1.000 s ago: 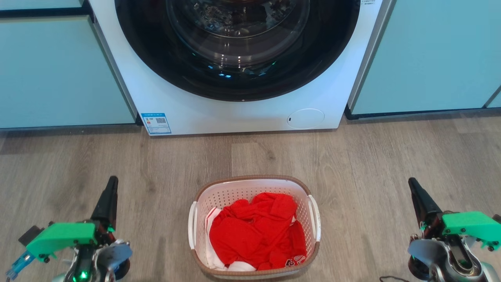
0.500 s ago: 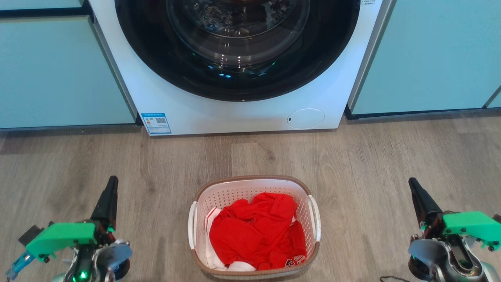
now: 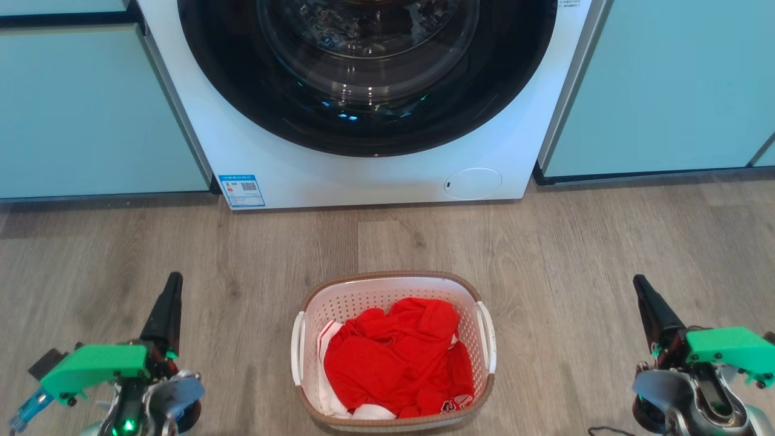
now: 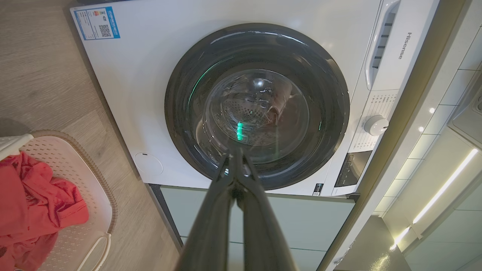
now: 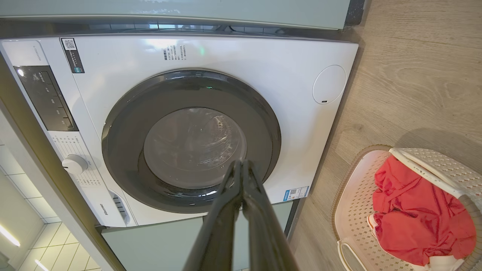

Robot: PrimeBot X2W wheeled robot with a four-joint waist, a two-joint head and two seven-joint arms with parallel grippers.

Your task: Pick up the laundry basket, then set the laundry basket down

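The floor (image 3: 545, 254) is grey-brown wood-look planking, the boards running front to back. Along its far edge stands a white washing machine (image 3: 290, 163) with a large dark round door (image 3: 363, 72), shut, its glass reflecting light. The machine sits between pale green cupboards (image 3: 79, 109), which rise from a dark kickboard at the floor line. Low on the machine's front are a blue-edged label (image 3: 241, 191) near its left corner and a round flap (image 3: 473, 183) near its right corner. The left wrist view shows a white dial (image 4: 375, 125) and a dark panel on the machine's top band.

The laundry basket (image 3: 363, 300) stands upright on the floor, out from the far edge and in line with the machine's door, apart from it. Inside lie crumpled red clothes (image 3: 393, 357) over a bit of white cloth (image 3: 369, 412) – the pile stays below the brown rim.

The left gripper (image 3: 172, 284) is over the floor to one side of the basket and the right gripper (image 3: 640, 284) to the other, both well apart from it. Each has its two dark fingers pressed together, holding nothing – the wrist views show the tips meeting, pointed at the machine's door.
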